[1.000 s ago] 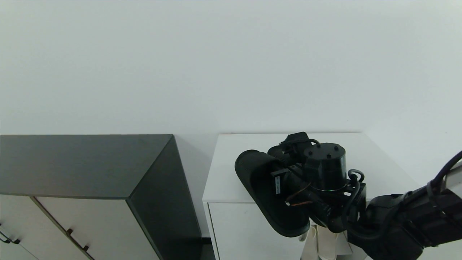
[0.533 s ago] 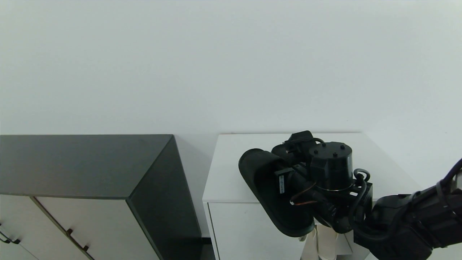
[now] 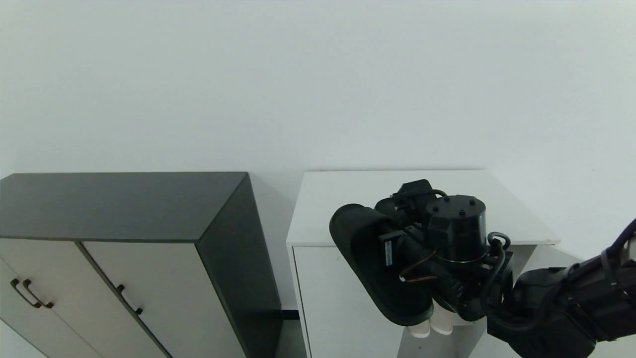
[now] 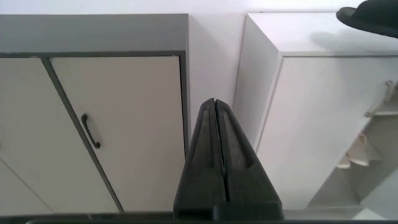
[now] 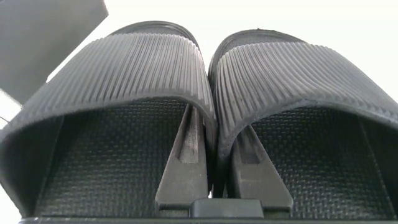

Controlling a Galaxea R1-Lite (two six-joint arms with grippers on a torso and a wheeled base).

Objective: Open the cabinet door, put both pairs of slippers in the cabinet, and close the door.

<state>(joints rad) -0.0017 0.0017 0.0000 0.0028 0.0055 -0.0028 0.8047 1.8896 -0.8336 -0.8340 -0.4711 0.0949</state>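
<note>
A pair of black slippers [image 3: 377,268] hangs in front of the white cabinet [image 3: 348,199], soles turned to the left. My right gripper [image 5: 214,134] is shut on the two slippers [image 5: 149,74], one finger inside each, pinching their inner walls together. The cabinet's [image 4: 311,124] right part stands open. A pair of white slippers [image 4: 359,152] lies on a shelf inside, and their toes [image 3: 430,327] peek out below the black pair. My left gripper [image 4: 216,109] is shut on nothing, low and facing the gap between the two cabinets.
A dark-topped cabinet [image 3: 124,204] with beige doors and dark handles [image 3: 129,300] stands to the left of the white one. A narrow gap [image 3: 278,238] separates them. A plain white wall runs behind both.
The head camera has moved, so more of both cabinet fronts shows. Earlier my right gripper shifted slightly right with the black slippers, and its grip is unchanged.
</note>
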